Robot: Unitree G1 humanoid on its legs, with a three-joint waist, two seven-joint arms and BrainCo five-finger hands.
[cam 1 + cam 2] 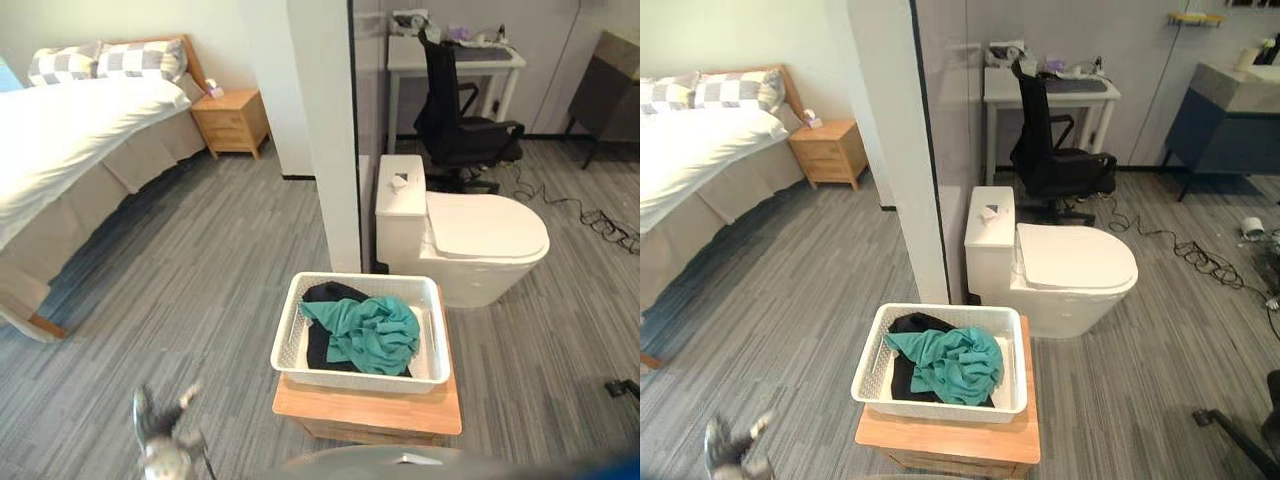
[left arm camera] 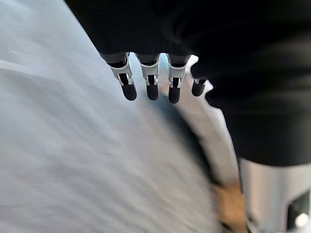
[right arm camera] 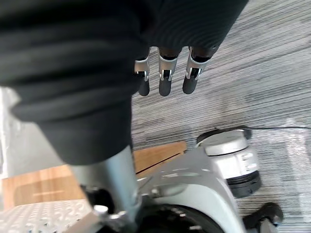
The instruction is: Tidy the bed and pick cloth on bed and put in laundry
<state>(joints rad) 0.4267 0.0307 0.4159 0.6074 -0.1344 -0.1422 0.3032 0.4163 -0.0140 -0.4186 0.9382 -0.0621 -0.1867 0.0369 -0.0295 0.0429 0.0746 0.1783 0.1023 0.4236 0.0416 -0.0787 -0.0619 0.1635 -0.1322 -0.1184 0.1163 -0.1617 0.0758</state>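
Note:
A white laundry basket (image 1: 355, 281) stands on a low wooden stool (image 1: 370, 412) just in front of me. A teal cloth (image 1: 370, 335) lies bunched in it on top of a black cloth (image 1: 325, 293). The bed (image 1: 70, 130) is at the far left, with a smooth white cover and two checked pillows (image 1: 140, 58) at its head. I see no loose cloth on it. My left hand (image 1: 160, 440) hangs low to the left of the stool, its fingers (image 2: 150, 85) straight and holding nothing. My right hand (image 3: 165, 80) is over the floor beside the stool, fingers straight and empty.
A white partition wall (image 1: 320, 130) ends right behind the basket. A toilet (image 1: 480, 240) stands to its right, with a black office chair (image 1: 455, 110) and a white desk (image 1: 455, 55) beyond. A wooden nightstand (image 1: 232, 120) is by the bed's head. Grey floor (image 1: 200, 270) lies between me and the bed.

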